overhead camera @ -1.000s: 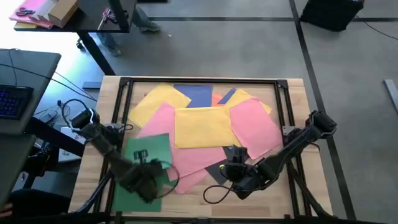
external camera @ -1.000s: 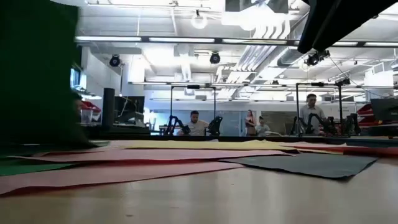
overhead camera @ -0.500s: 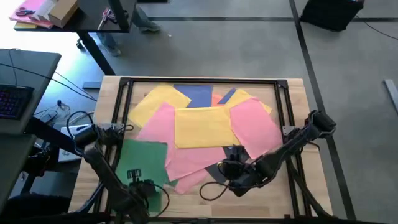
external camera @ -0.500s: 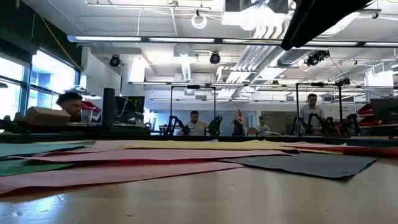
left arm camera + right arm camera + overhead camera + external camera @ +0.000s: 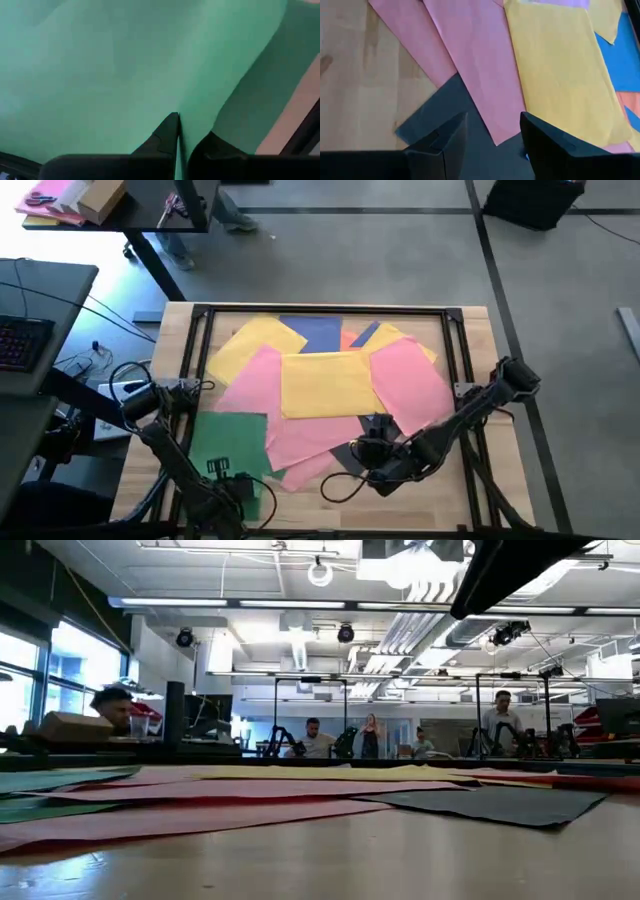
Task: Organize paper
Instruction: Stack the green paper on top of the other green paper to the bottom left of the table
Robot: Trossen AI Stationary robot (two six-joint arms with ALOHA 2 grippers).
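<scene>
Overhead and wrist views of a two-arm paper-sorting task, read from left to right. At the near left of the table, the left gripper sits over the near edge of the green sheet. The left wrist view shows its fingers pressed together with the edge of the green sheet running between them, so the pincer is clenched on that sheet. The green sheet lies mostly flat at the near left, its right edge against the pink sheet beside it.

The remaining paper is spread loosely over the middle and far part of the table: a yellow sheet at the centre, another yellow sheet at far left, a blue sheet at the far edge, and a second pink sheet to the right. A dark grey sheet lies near centre-right, partly under the pink one.

The right gripper hovers just above the dark grey sheet; in the right wrist view its fingers stand apart, released and holding nothing.

Judged step: the left arm is drawing the green sheet clear of the spread. The next move probably calls for setting it square at the near left, then the right gripper closing on the dark grey edge without catching the pink sheet above it.
</scene>
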